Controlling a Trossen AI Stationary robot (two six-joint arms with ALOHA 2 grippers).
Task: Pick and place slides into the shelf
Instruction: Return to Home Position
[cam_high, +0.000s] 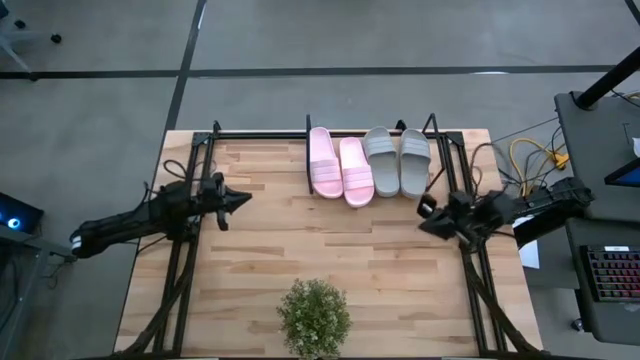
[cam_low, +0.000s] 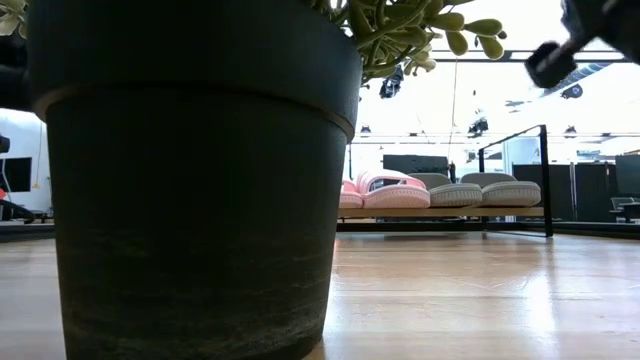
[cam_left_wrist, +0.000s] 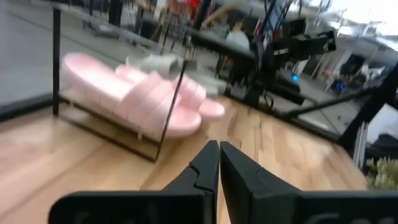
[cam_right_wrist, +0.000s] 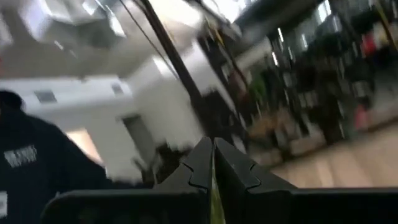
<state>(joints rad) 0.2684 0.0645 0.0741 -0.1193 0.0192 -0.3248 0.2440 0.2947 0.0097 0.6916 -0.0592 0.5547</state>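
Observation:
Two pale pink slides (cam_high: 340, 165) and two light grey slides (cam_high: 397, 161) lie side by side, soles down, on the low wooden shelf (cam_high: 368, 190) at the table's far edge; the low view shows them in a row (cam_low: 440, 190). My left gripper (cam_high: 243, 198) hangs shut and holds nothing near the table's left edge, pointing nearly level across the table. My right gripper (cam_high: 424, 208) is shut and holds nothing near the table's right edge, tipped upward toward the room (cam_right_wrist: 212, 149).
A potted plant (cam_high: 314, 318) stands at the table's near edge, its dark pot (cam_low: 190, 180) filling the low view's left. Black frame rails (cam_high: 180, 270) run along both table sides. A person in dark clothing (cam_right_wrist: 37, 155) shows beyond the table.

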